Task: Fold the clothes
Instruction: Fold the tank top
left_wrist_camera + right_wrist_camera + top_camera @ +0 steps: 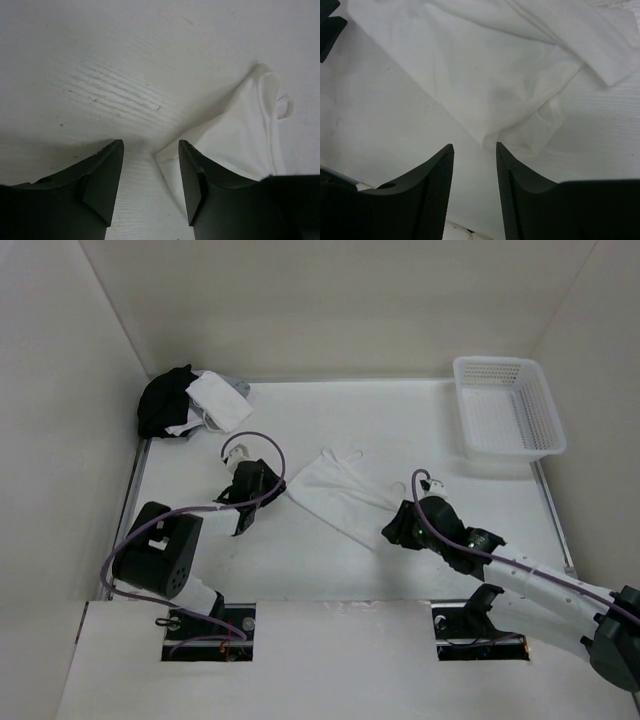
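tank top (pixel 335 495) lies loose on table (pixel 400 420)

The left end effector (pixel 150 149) hung above a white bench (pixel 125 60)
Jaws stood apart, empty; a thin white fabric tank top (pixel 245 135) lay beside one finger.

White tank top (pixel 335 495), thin fabric, lying flat on a diagonal, narrow straps at far end
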Controlling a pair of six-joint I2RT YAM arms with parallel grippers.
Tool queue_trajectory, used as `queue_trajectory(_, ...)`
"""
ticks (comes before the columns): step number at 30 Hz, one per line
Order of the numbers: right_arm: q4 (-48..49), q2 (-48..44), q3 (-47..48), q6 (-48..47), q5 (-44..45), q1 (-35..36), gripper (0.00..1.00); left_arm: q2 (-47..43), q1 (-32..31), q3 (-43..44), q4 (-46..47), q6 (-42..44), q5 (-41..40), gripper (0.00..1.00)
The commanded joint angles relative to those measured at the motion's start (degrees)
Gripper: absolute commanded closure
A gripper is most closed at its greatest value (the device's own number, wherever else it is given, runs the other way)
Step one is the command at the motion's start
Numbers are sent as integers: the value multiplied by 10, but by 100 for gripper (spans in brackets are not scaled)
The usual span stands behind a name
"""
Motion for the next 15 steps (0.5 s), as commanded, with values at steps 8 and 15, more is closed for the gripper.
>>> queue_trajectory(8,-13,40,-4,9,24,19,57,89,4,6,104,1,40,57)
queue_trajectory(15,-20,37,-7,24,20,19,59,66,7,-20,93,-7,60,62)
